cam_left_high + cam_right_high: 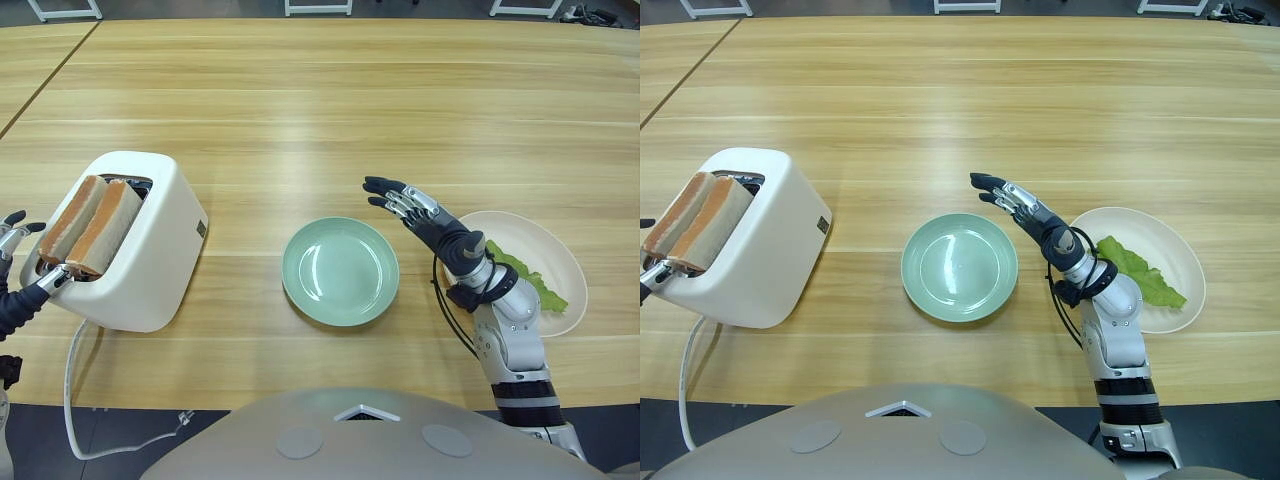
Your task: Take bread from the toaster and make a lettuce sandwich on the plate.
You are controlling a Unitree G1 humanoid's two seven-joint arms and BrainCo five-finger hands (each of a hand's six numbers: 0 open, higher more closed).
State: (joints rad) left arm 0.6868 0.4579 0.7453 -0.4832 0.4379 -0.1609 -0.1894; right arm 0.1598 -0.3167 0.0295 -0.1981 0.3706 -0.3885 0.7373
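Wooden worktop (330, 100), seen from the near edge.

Toaster (150, 250): white, at the worktop's left side, close to the near edge, upright, slots facing up. Carries two bread slices (88, 225) standing side by side in the slots, brown-crusted, well proud of the top. White power cord (72, 372) off the toaster's near end, looping down over the near edge.

Plate (340, 272): pale green, round, bare, at the middle of the worktop's near half, just right of the toaster but apart from it.

Cream dish (545, 238): toward the near-right corner, apart from the green plate. Holds a lettuce leaf (540, 287) lying flat across its middle, partly hidden by the right wrist.

Right hand (410, 205): raised above the worktop between the plate and the cream dish, fingers (385, 190) stretched out and apart, pointing far-left, nothing in them. Clear of plate, dish and lettuce.

Left hand (12, 240): at the worktop's left edge, right against the toaster's near-left end, close to the near ends of the slices. Cut off by the edge of the view; fingers spread, cannot tell whether touching bread.
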